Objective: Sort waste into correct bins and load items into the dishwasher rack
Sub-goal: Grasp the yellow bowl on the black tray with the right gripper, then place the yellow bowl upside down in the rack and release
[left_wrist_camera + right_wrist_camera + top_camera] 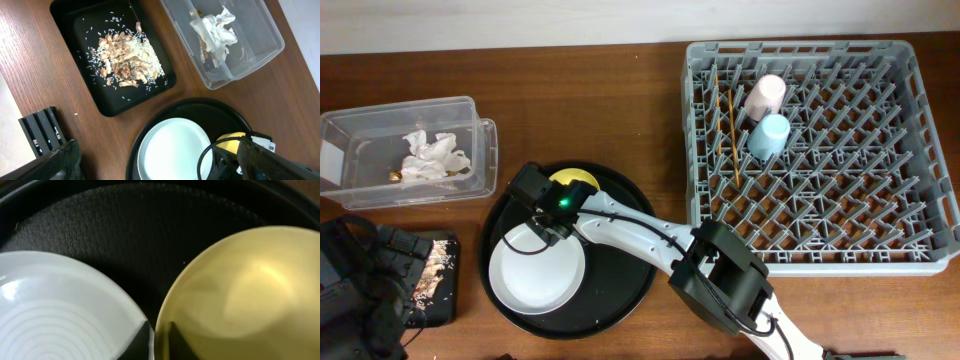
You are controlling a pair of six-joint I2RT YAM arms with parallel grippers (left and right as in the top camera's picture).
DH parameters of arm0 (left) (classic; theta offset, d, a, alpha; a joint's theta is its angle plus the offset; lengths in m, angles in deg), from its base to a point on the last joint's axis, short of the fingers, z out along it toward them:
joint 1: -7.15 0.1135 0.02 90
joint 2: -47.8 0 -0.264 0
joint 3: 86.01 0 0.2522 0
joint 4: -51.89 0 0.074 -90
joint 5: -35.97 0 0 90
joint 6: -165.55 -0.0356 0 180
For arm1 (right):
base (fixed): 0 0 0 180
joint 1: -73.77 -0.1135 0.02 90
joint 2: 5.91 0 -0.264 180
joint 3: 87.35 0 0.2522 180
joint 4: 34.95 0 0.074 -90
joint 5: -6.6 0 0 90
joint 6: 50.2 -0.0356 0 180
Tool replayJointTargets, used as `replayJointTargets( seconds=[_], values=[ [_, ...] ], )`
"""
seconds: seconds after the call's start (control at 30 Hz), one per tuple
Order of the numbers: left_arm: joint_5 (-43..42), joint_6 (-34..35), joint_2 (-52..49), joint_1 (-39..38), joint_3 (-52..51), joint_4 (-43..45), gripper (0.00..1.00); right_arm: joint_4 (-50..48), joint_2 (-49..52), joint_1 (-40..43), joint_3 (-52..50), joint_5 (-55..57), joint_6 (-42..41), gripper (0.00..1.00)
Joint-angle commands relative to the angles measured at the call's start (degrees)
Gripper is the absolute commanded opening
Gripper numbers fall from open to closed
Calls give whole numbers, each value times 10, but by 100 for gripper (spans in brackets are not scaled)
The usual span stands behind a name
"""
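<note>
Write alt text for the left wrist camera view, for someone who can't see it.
A flat black tray holds beige food scraps, beside a clear plastic box with crumpled white tissue. Below them, a round black tray carries a white plate and a yellow bowl.

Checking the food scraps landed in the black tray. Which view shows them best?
Left wrist: the food scraps lie unobstructed in the black tray. Overhead shows only a small, partly hidden patch. Right wrist shows none.
</note>
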Motion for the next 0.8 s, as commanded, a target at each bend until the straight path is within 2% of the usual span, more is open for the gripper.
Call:
replayJointTargets(
  seconds=[0.0, 0.07, 0.1, 0.2, 0.27, 0.37, 0.5, 0.6, 0.7, 0.77],
  values=[
    [0, 3, 1, 3, 5, -1, 100, 25, -4, 1, 30, 9, -5, 4],
    [0, 3, 1, 3, 5, -1, 100, 96, -19, 5, 101, 9, -23, 4],
    [0, 3, 1, 3, 5, -1, 99, 174, -33, 19, 169, 17, -43, 4],
    [0, 3, 1, 3, 5, -1, 99, 318, -57, 64, 259, 98, -138, 4],
    [0, 3, 1, 3, 5, -1, 99, 403, -83, 117, 293, 97, -148, 4],
    [0, 3, 1, 3, 5, -1, 100, 482, -119, 199, 293, 85, -148, 4],
    [0, 3, 1, 3, 5, -1, 100, 579, -164, 329, 293, 12, -148, 4],
    [0, 3, 1, 3, 5, -1, 99, 588, -206, 404, 265, -84, -77, 4],
    [0, 3, 1, 3, 5, -1, 99, 587, -263, 467, 191, -111, -49, 4],
    [0, 3, 1, 3, 5, -1, 99, 574, -289, 505, 133, -213, 30, 4]
  ],
)
